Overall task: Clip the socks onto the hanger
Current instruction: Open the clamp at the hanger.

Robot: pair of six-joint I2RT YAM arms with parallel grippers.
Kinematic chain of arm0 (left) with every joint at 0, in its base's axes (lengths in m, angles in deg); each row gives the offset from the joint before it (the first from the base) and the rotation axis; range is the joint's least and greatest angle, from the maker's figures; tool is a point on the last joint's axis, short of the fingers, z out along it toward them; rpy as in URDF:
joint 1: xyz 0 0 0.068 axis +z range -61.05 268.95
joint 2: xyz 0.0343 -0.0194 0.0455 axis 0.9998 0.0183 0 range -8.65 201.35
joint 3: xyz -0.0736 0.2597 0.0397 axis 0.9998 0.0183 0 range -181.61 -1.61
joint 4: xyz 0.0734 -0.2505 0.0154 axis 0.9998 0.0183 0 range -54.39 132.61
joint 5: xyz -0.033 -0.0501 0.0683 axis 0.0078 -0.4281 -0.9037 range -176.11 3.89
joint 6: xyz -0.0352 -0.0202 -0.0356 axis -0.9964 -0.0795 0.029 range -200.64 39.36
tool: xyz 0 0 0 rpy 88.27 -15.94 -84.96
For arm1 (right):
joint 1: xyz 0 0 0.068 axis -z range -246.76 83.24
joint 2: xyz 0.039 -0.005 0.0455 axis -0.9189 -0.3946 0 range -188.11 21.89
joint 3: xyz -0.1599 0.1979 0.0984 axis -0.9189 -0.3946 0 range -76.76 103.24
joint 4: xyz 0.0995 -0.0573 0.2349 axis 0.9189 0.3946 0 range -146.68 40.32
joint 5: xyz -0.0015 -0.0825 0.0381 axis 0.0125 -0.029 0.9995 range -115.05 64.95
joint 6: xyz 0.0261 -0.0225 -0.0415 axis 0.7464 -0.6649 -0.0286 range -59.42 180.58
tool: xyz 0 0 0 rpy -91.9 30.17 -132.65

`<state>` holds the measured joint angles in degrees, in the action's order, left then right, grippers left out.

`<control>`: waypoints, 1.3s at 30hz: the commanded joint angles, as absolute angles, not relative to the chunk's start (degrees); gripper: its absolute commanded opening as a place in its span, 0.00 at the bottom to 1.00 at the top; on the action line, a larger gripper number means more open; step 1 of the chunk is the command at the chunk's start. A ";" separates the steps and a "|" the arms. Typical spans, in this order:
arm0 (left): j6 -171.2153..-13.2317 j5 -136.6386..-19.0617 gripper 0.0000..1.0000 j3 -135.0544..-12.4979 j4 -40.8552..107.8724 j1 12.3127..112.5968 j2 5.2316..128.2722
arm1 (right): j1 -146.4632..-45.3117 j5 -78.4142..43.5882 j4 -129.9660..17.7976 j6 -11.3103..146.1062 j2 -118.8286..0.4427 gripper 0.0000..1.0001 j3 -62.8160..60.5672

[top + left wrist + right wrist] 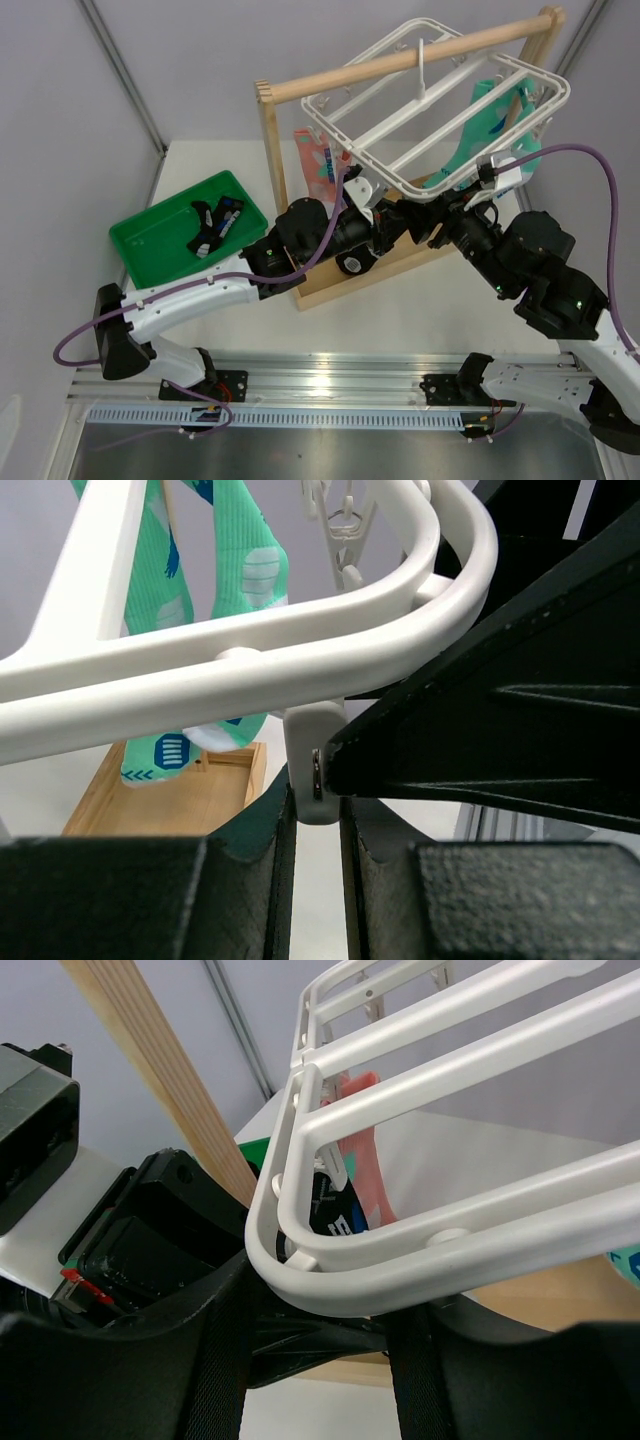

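The white hanger [420, 192] hangs tilted from the wooden rod. A salmon-pink sock [315, 160] hangs at its far left. In the right wrist view this sock [362, 1150] hangs next to a black sock with white marks [335, 1215]. Another black sock [210, 228] lies in the green tray. My left gripper [385, 218] sits under the hanger's near corner. In its wrist view it [315, 810] is shut on a small white clip [315, 770] below the rim [250, 670]. My right gripper [440, 215] is open, its fingers [200, 1360] spread under the corner of the frame [420, 1260].
Teal-green socks [485, 120] hang at the hanger's right side, also in the left wrist view [245, 570]. The light wooden rack [272, 160] stands mid-table, its base [170, 800] below the hanger. The green tray [150, 220] sits at the far left. Both arms crowd together under the hanger.
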<state>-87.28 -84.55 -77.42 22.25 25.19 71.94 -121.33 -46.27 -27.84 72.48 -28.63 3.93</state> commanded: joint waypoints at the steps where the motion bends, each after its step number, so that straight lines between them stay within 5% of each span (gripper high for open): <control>1: -88.12 -84.18 0.01 -79.21 25.50 24.00 72.21 | -122.04 -47.03 -31.89 71.39 -29.35 0.52 4.36; 10: -87.41 -85.23 0.01 -79.39 26.21 23.30 72.56 | -122.48 -48.69 -32.25 71.04 -29.88 0.49 4.36; 16: -87.85 -85.76 0.01 -78.86 26.82 23.30 72.56 | -122.66 -50.89 -32.33 71.22 -29.62 0.35 4.36; 19: -88.55 -85.85 0.02 -78.43 27.35 23.30 72.29 | -122.75 -51.77 -32.07 71.57 -29.35 0.19 4.45; 26: -90.57 -90.24 0.53 -75.62 28.23 23.30 69.13 | -122.75 -53.27 -31.63 72.45 -29.35 0.00 4.45; 30: -91.80 -93.31 0.79 -74.12 30.60 23.30 65.45 | -122.75 -54.06 -31.72 73.15 -29.44 0.00 4.54; 39: -99.70 -104.56 1.00 -66.57 46.30 25.93 52.00 | -122.75 -53.80 -31.19 74.21 -29.62 0.00 4.37</control>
